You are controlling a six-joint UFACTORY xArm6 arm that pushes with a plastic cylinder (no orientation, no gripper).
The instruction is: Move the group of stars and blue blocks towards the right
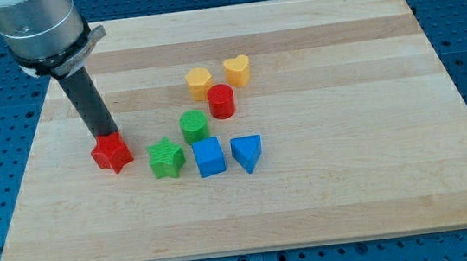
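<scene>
A red star lies left of centre on the wooden board. My tip touches its top-left edge. To its right lie a green star, a blue cube and a blue triangle, in a row. The rod slants up to the arm at the view's top left.
A green cylinder sits just above the green star and blue cube. A red cylinder, a yellow hexagon-like block and a yellow heart lie above it, near the board's centre.
</scene>
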